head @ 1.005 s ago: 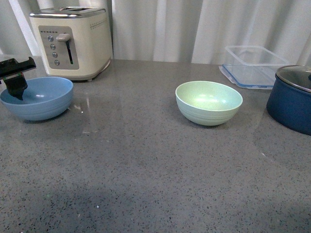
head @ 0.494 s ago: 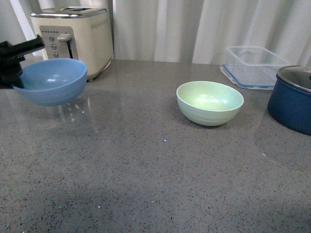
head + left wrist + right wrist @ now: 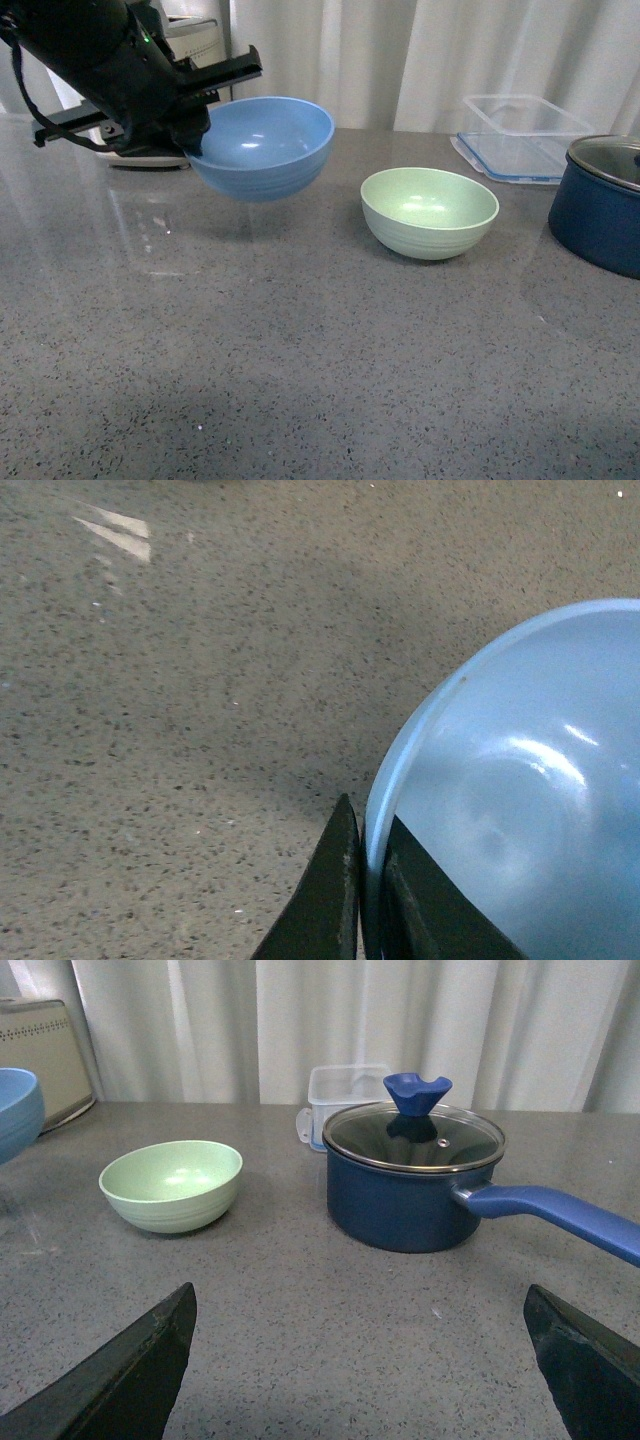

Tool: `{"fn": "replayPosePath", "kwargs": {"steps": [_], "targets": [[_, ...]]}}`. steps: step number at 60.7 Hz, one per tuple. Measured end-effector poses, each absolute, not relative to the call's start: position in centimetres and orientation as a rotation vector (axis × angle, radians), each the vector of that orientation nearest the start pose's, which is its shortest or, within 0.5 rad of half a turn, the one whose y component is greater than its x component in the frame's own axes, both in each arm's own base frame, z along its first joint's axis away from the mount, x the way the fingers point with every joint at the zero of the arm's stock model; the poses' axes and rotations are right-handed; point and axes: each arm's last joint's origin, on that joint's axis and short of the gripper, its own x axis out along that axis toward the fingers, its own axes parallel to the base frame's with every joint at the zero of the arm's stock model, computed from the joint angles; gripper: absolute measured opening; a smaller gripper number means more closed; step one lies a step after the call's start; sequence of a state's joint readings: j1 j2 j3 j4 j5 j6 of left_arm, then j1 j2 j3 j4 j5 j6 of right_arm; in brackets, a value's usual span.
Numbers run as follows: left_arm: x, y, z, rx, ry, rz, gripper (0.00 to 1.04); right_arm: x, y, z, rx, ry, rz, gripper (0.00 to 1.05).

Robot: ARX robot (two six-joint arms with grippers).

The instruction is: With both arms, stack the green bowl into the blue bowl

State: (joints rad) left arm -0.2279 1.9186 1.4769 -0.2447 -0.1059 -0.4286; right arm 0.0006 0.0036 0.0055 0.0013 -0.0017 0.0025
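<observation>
The blue bowl (image 3: 262,146) hangs in the air above the grey counter, left of the green bowl (image 3: 430,211). My left gripper (image 3: 192,128) is shut on the blue bowl's left rim; in the left wrist view its fingers (image 3: 335,900) pinch the rim of the blue bowl (image 3: 520,800). The green bowl stands empty on the counter at centre right. It also shows in the right wrist view (image 3: 172,1185), ahead of my right gripper (image 3: 365,1360), which is open wide and empty. The right arm is out of the front view. The blue bowl's edge (image 3: 18,1110) shows there too.
A cream toaster (image 3: 195,35) stands at the back left behind my left arm. A clear plastic container (image 3: 522,135) sits at the back right. A dark navy pot with glass lid (image 3: 602,200) stands at the right edge, its long handle (image 3: 560,1215) pointing toward my right gripper.
My left gripper has lifted the blue bowl off the counter and carried it rightward toward the green bowl. The left arm has come into the front view. The green bowl has not moved.
</observation>
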Motion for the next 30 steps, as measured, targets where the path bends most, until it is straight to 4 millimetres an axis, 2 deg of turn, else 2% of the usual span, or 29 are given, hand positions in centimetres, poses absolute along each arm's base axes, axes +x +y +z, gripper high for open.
{"fn": "replayPosePath", "kwargs": {"steps": [18,30], "targets": [[43.3,-11.1,20.7,-0.279,0.767,0.033,0.04,9.8,0.0,16.5,0.002,-0.003,0.002,0.95],[43.9,-11.4,20.0,-0.274,0.780,0.051,0.04,9.8,0.0,16.5,0.002,-0.003,0.002,0.95]]}}
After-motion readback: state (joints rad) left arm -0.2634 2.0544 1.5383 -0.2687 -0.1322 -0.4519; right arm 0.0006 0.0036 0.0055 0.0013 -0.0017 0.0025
